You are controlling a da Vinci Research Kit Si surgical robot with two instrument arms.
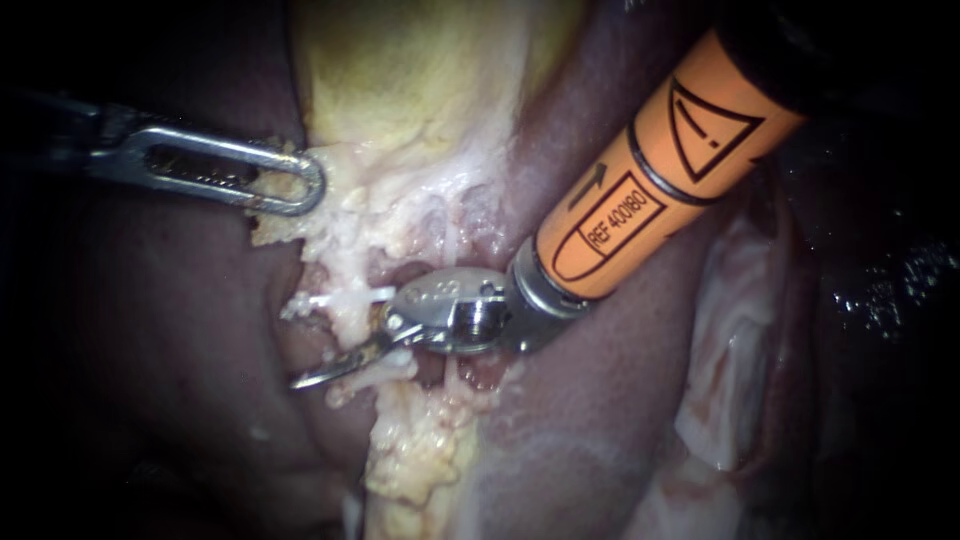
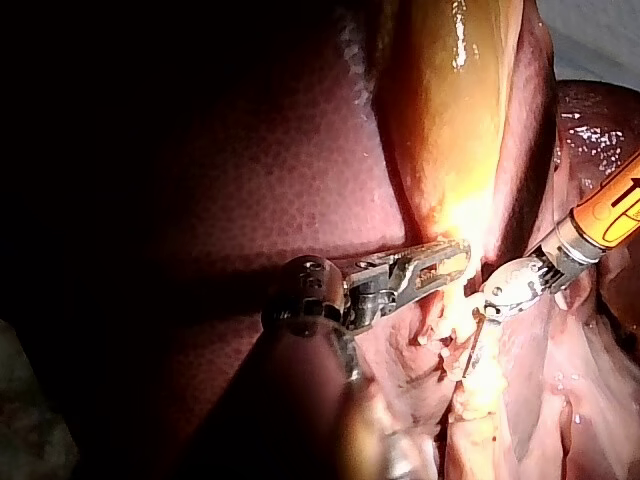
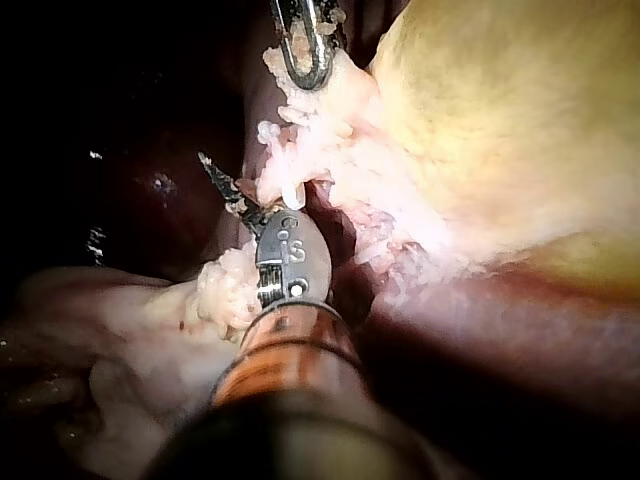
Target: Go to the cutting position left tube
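The hand of my right instrument (image 1: 318,374) is a pair of slim blades on a silver wrist, below an orange shaft that comes in from the upper right. As far as the endoscope and both wrist views show, the blades are open and hold nothing. Only one shows clearly, as a thin pointed profile (image 3: 222,182).

A thin white tube (image 1: 340,297) runs crosswise just beside this hand. One end of it reaches the silver wrist and the rest lies alongside the blades but apart from them. A lump of pale fatty tissue (image 1: 347,325) sits between the tube and the blades. On the blades' other side a thicker pale strand (image 1: 385,372) lies right against them. The endoscope view does not show which of the two is the left tube.

The hand of my left instrument (image 1: 300,186) is well ahead of the right blades' tips, past the thin tube. Its windowed jaws are pressed onto a flap of the same pale tissue (image 1: 350,215) and pinch it from two sides. In the left wrist view that hand (image 2: 448,262) has its tip in the bright tissue, with the right instrument (image 2: 486,340) just beyond it.

The yellow gallbladder (image 1: 420,70) rises beyond the pinched flap, and the dark red liver (image 1: 150,330) lies under both hands
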